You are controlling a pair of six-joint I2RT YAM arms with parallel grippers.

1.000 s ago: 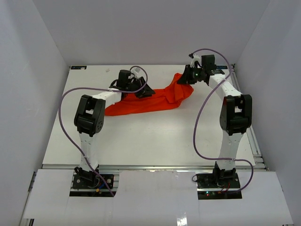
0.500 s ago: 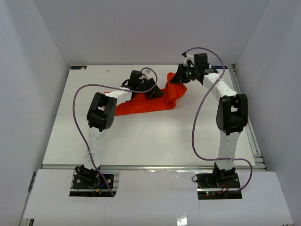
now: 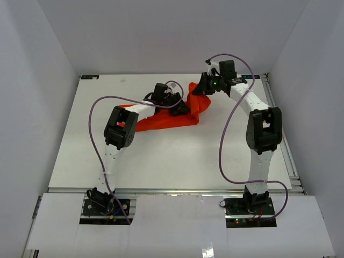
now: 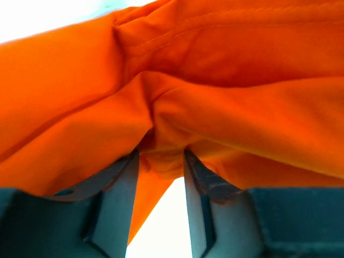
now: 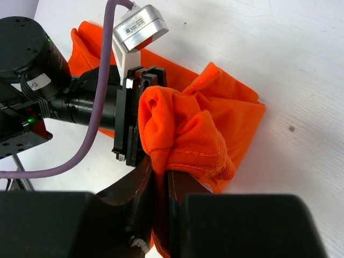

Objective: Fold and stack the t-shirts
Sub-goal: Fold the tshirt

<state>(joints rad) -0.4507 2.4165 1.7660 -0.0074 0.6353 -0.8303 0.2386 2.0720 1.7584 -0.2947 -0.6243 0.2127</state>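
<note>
The orange-red t-shirt (image 3: 161,121) lies bunched in a narrow band at the back middle of the white table (image 3: 177,161). My left gripper (image 3: 181,107) is low over its right part. In the left wrist view the left gripper (image 4: 161,156) has its fingertips open at the folds of the shirt (image 4: 215,80). My right gripper (image 3: 200,90) is shut on the shirt's right end and holds it lifted. In the right wrist view the right gripper (image 5: 160,172) clamps a hemmed fold of the shirt (image 5: 188,129), right beside the left arm's wrist (image 5: 80,102).
White enclosure walls stand to the left, back and right of the table. Purple cables (image 3: 226,134) loop from both arms. A metal rail (image 3: 291,161) runs along the table's right edge. The two wrists are close together at the back.
Both grippers have moved toward each other. The left one has slid right along the shirt, the right one left with its end. The shirt is bunched shorter, its right end drawn left.
</note>
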